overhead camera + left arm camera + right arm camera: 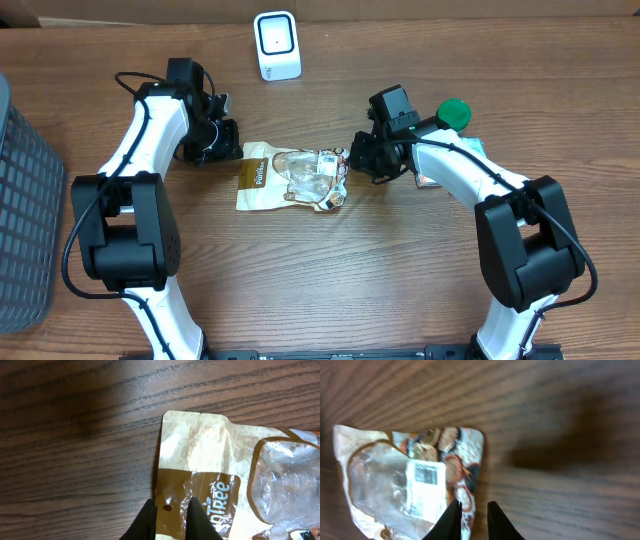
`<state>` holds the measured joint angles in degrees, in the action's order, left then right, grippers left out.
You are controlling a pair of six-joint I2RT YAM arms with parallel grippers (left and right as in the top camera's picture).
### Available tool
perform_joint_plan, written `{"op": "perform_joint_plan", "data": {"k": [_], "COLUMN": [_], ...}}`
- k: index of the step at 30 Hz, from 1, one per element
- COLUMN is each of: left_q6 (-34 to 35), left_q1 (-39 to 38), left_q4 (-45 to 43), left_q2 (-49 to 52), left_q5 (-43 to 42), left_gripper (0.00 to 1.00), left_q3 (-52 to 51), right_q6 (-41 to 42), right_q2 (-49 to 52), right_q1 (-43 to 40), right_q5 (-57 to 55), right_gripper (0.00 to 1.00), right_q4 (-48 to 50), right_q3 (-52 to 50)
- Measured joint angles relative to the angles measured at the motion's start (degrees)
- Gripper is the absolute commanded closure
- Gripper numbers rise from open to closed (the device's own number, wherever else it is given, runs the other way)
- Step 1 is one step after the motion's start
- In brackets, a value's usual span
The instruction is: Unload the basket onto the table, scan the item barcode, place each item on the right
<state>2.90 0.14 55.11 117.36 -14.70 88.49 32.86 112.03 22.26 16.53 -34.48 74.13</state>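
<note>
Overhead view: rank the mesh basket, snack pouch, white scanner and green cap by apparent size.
1. mesh basket, even though the frame edge cuts it off
2. snack pouch
3. white scanner
4. green cap, partly hidden behind the right arm

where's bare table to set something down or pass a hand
Bare wood: the wide strip near-side of the pouch, between left arm and right arm; the patch between basket and left arm; either side of the scanner. Crowded: mid-table, where left tool and right tool flank the pouch, and around the green cap behind the right arm.
</note>
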Motion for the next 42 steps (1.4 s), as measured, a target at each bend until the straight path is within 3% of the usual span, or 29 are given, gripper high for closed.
{"op": "perform_joint_plan", "data": {"k": [3,9,16,20,23,33,35,38,42], "left_q6": [0.00,0.00,0.00,0.00,0.00,0.00,0.00,0.00,-0.02], "left_q1": [0.00,0.00,0.00,0.00,0.00,0.00,0.00,0.00,-0.20], "left_q4": [0.00,0.00,0.00,0.00,0.00,-0.02,0.02,0.24,0.20], "left_q2": [0.00,0.00,0.00,0.00,0.00,0.00,0.00,0.00,0.00], "left_q5": [0.00,0.00,0.00,0.00,0.00,-0.02,-0.04,-0.39,-1.55], "left_gripper": [0.93,0.93,0.93,0.93,0.93,0.96,0.96,0.96,0.96], "left_q3": [0.00,0.00,-0.02,0.00,0.00,0.00,-0.02,-0.02,-0.66], "right_q6": [1.51,2.51,2.54,2.58,2.51,-3.50,-5.29,-6.40,-7.76], "right_q2": [0.00,0.00,0.26,2.40,3.54,4.11,4.13,4.15,4.15], "right_q1": [0.00,0.07,1.49,2.51,2.93,2.51,2.47,2.45,2.43], "right_q5": [0.15,4.42,7.39,9.60,11.10,11.69,11.54,11.23,9.46], "right_gripper": [0.82,0.65,0.64,0.74,0.96,0.96,0.93,0.70,0.58], "right_q4": [-2.60,-2.58,-2.38,-1.97,-0.79,12.04,16.74,21.75,23.08], "right_q3": [-0.02,-0.02,-0.76,-0.83,-1.07,-1.42,-1.38,-1.27,-1.07]}}
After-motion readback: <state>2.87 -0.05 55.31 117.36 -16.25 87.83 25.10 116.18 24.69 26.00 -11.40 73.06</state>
